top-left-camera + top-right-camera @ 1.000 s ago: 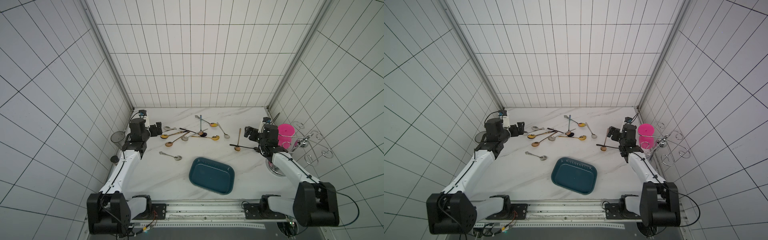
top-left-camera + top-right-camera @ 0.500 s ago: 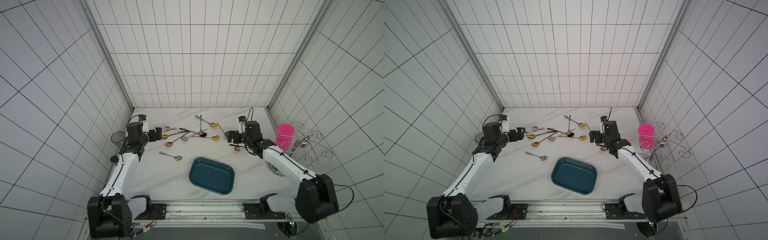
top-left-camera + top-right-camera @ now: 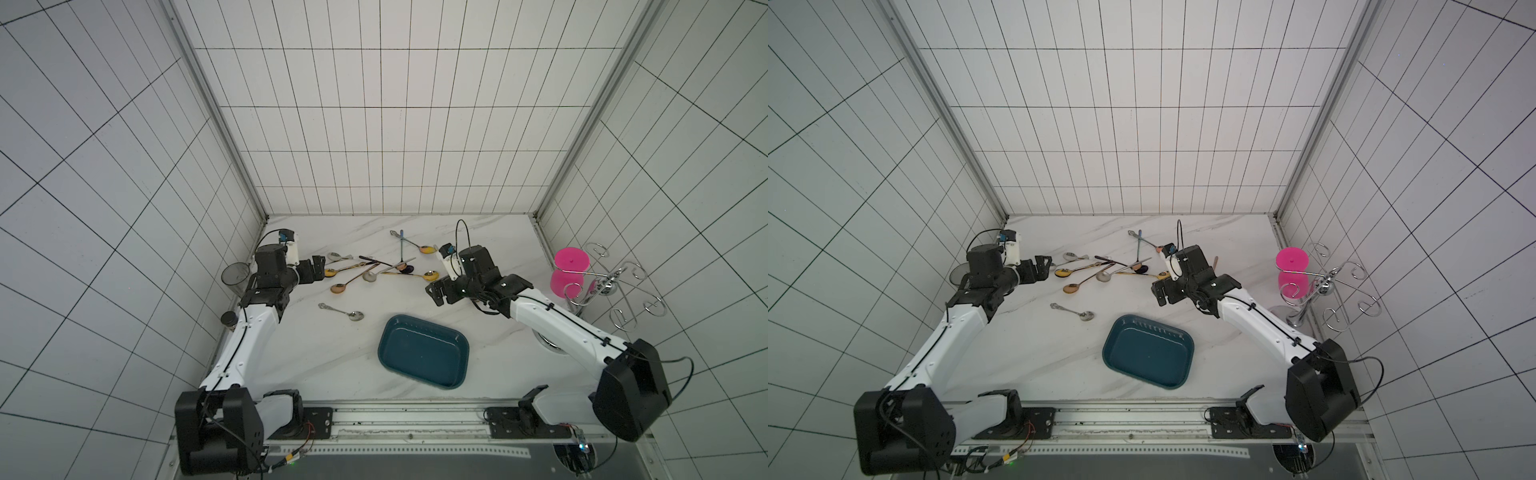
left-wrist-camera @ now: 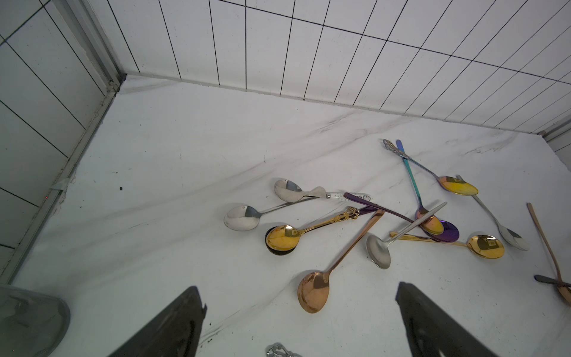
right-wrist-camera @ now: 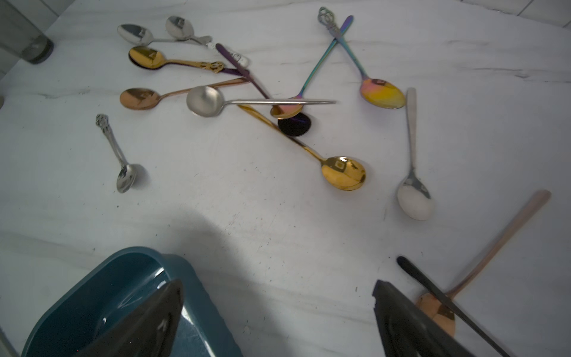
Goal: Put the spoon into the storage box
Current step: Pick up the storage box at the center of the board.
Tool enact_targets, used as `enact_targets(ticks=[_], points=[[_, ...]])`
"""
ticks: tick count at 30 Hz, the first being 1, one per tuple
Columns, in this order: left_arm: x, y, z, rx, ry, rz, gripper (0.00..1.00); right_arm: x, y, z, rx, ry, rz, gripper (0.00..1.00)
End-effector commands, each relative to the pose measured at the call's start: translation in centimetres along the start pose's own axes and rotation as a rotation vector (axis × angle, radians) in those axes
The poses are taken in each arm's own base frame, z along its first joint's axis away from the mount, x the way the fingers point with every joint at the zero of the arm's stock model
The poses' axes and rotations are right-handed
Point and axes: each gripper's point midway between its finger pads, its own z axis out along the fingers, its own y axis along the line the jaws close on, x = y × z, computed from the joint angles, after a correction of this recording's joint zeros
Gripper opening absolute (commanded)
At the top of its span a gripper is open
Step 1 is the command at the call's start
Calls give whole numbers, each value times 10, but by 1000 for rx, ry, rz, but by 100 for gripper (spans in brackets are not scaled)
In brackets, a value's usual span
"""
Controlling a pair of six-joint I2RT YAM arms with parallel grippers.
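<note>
**Wide open, nothing held**

The left arm (image 3: 245,345) stretches forward low over the white marble counter (image 3: 316,353). Its left end effector (image 3: 318,268) is spread fully, empty, aimed at the scattered metal spoons (image 3: 369,276). The right arm (image 3: 561,328) angles inward, the right end effector (image 3: 436,293) equally wide and empty, just beside the spoons. The dark teal shallow plastic storage box (image 3: 424,357) sits nearer the counter's front, apart from them.

No readable text/labels on anything in view.
</note>
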Motion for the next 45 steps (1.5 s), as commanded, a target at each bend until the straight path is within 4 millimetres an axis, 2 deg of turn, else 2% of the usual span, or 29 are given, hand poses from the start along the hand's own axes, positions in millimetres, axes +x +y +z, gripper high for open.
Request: enact_targets(ticks=[1,3,5,9,13,18,21,23,29,32,35,38,45], points=[[-9,-6,-1,21,-7,11,99,22,37,-1,-119,118,-102,100],[-9,-7,0,30,-5,10,99,32,54,1,-168,154,-153,100],[-10,-6,0,24,-2,10,99,46,61,4,-188,207,-177,99],[-11,-4,0,16,0,11,99,71,58,14,-187,299,-181,94],[-10,-3,0,17,5,7,99,77,55,26,-175,314,-188,91],[-11,-4,-1,18,-2,10,99,87,58,45,-202,378,-183,71],[-12,-2,-2,9,4,7,99,95,52,54,-172,417,-190,64],[-13,-3,-2,10,0,7,99,96,51,57,-172,422,-192,54],[-12,-3,-3,13,5,9,99,96,48,59,-160,436,-221,15],[-11,-3,-2,15,0,12,99,95,46,56,-158,427,-243,0],[-12,-4,-2,16,4,10,99,92,39,51,-123,420,-246,0],[-12,-4,-2,13,3,10,99,80,40,39,-135,381,-213,0],[-14,-3,-4,9,-2,8,99,35,44,12,-204,268,-33,0]])
